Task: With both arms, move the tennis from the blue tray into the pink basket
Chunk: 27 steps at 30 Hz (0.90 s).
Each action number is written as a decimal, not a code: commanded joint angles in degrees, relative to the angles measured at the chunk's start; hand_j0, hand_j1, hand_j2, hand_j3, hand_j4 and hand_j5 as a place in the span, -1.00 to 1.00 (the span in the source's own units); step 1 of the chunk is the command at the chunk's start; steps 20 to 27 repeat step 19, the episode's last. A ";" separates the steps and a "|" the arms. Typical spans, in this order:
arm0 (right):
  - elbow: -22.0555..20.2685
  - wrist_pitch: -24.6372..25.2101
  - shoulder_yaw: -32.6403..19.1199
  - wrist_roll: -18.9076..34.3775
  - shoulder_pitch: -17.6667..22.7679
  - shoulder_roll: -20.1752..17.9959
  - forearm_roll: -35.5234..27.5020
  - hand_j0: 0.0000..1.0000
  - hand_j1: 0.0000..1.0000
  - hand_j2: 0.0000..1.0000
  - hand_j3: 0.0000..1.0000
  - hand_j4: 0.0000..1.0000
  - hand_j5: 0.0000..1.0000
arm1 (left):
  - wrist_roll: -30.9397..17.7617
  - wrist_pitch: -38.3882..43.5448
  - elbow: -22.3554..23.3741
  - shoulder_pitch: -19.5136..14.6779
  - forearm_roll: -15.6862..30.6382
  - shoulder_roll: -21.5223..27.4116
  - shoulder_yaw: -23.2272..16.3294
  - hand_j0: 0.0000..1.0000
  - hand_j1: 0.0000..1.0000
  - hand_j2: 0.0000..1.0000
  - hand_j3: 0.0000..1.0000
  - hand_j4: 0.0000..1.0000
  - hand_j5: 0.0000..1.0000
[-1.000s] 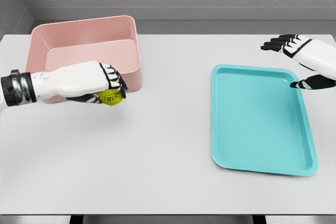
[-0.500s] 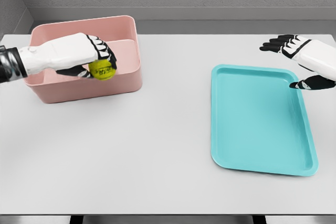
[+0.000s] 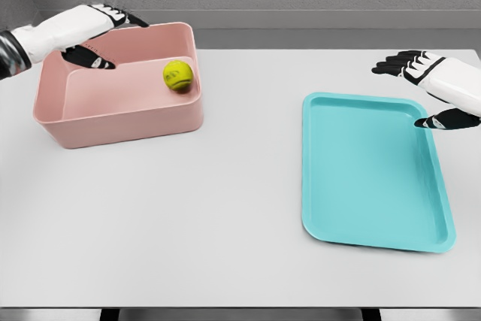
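Now we see the tennis ball [image 3: 178,75], a fuzzy yellow-green sphere, sitting inside the pink basket [image 3: 120,118], close to its right wall about midway along it. The basket is a smooth, matte rectangular tub with rounded corners and upright walls, standing at the far left of the pale grey table [image 3: 195,216]. Our left hand [image 3: 94,31] hovers over the basket's back-left corner, its black-tipped fingers stretched out and loosely spread, gripping nothing and clear of the ball. At the right, the blue tray [image 3: 376,174] lies flat: a shallow, glossy turquoise rectangle with a low raised rim and rounded corners, well apart from the basket. Our right hand [image 3: 425,84] hangs above the tray's far right corner, fingers extended and fanned apart, thumb pointing down toward the rim, holding nothing.
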 commanded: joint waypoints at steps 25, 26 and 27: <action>0.01 0.15 -0.09 -0.03 0.35 -0.13 -0.41 1.00 1.00 1.00 1.00 1.00 1.00 | -0.02 0.12 -11.12 9.67 5.80 13.10 0.72 1.00 1.00 1.00 1.00 1.00 1.00; 0.01 0.15 -0.09 -0.03 0.35 -0.13 -0.41 1.00 1.00 1.00 1.00 1.00 1.00 | -0.02 0.12 -11.12 9.67 5.80 13.10 0.72 1.00 1.00 1.00 1.00 1.00 1.00; 0.01 0.15 -0.09 -0.03 0.35 -0.13 -0.41 1.00 1.00 1.00 1.00 1.00 1.00 | -0.02 0.12 -11.12 9.67 5.80 13.10 0.72 1.00 1.00 1.00 1.00 1.00 1.00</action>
